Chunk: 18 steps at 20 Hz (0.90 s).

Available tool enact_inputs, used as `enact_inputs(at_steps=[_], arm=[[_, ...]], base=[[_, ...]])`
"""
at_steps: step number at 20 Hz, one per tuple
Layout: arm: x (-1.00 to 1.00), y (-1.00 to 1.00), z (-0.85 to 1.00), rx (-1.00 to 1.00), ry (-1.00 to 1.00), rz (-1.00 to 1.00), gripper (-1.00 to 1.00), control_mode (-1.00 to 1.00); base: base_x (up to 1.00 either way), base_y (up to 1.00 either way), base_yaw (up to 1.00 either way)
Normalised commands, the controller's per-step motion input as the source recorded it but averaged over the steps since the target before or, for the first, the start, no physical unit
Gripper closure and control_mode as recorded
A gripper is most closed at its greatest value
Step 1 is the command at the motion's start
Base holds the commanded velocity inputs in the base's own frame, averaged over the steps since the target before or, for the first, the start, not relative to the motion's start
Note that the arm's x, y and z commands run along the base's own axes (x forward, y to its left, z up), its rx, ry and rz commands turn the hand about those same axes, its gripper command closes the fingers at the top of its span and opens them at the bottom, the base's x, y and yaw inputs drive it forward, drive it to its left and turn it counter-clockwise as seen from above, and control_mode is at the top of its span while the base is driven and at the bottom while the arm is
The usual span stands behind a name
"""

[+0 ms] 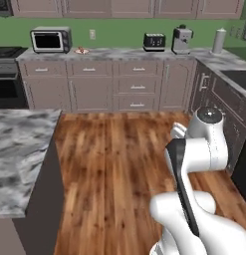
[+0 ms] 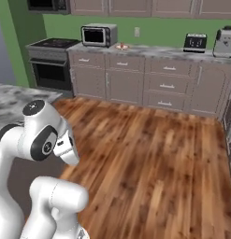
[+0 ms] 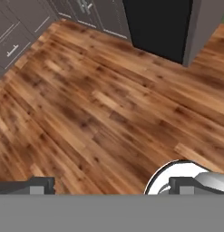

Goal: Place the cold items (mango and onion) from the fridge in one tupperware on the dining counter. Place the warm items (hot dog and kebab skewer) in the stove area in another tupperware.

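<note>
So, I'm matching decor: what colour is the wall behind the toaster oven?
Green, on the wall behind the toaster oven; clearest in the left base view.

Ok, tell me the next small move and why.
Probably drive the base toward the back counter by the stove. The jaws stand open and empty over bare wood floor, and a small plate beside the toaster oven may hold the warm items, though it is too small to tell.

Stove (image 1: 7, 74) was cut off by the left frame edge in the left base view. Small reddish item (image 2: 121, 46) beside the toaster oven (image 2: 98, 34) was too small to identify. Sink (image 1: 237, 77) was cropped at right.
</note>
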Motion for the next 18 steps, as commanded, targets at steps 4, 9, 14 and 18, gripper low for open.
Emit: enact_inputs(at_steps=[4, 9, 14, 18], arm=[[0.0, 0.0, 0.0, 0.0, 0.0, 0.0, -1.0, 1.0], [0.0, 0.0, 0.0, 0.0, 0.0, 0.0, -1.0, 1.0], [0.0, 0.0, 0.0, 0.0, 0.0, 0.0, -1.0, 1.0], [0.0, 0.0, 0.0, 0.0, 0.0, 0.0, -1.0, 1.0]], base=[[1.0, -0.4, 0.21], [1.0, -0.43, 0.18], [1.0, -0.47, 0.1], [1.0, -0.49, 0.08]])
